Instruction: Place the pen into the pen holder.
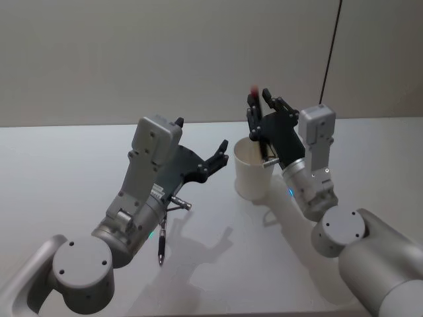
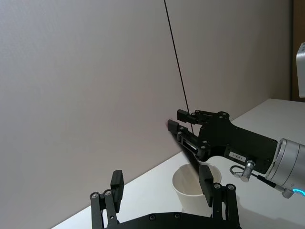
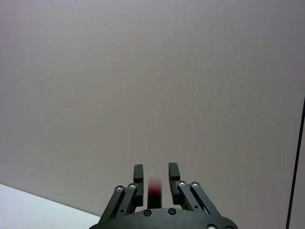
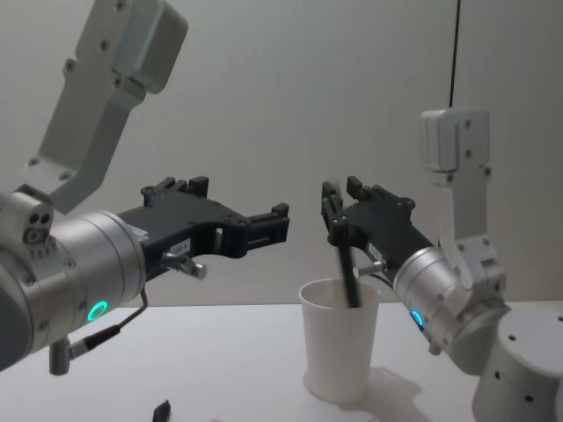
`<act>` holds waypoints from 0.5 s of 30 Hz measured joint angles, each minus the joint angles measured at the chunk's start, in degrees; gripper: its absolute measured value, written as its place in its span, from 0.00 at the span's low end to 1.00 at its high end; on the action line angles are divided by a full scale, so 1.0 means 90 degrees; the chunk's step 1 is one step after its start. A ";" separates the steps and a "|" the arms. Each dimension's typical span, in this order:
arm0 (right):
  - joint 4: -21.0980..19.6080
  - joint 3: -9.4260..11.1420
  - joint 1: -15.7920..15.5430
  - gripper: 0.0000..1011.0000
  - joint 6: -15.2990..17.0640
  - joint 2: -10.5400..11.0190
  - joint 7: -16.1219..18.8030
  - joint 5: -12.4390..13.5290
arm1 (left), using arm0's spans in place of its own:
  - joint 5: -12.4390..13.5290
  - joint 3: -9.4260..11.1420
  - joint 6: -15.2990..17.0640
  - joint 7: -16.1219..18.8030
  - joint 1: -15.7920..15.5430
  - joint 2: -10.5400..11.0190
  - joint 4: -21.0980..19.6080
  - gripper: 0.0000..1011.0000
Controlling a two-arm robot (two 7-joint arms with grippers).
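Over the pen holder (image 1: 252, 178), the right jaws stand slightly parted around the pen (image 4: 347, 264), which hangs nearly upright between them with its lower end inside the holder. Just left of the holder, the left jaws gape wide and empty above the bench (image 1: 66, 158).

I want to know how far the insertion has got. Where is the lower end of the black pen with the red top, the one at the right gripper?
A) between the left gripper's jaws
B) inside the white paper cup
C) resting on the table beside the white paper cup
B: in the chest view the black pen with the red top slants down from the right gripper, past the rolled rim and into the white paper cup.
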 joint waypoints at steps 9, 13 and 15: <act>0.0550 0.0022 0.0237 0.54 -0.0287 -0.0079 -0.0073 -0.0097 | 0.0000 0.0000 0.0000 0.0000 0.0000 0.0000 0.0000 0.99; 0.0676 0.0039 0.0290 0.68 -0.0352 -0.0093 -0.0083 -0.0127 | 0.0000 0.0000 0.0000 0.0000 0.0000 0.0000 0.0000 0.99; 0.0720 0.0049 0.0305 0.74 -0.0378 -0.0095 -0.0085 -0.0145 | 0.0000 0.0000 0.0000 0.0000 0.0000 0.0000 0.0000 0.99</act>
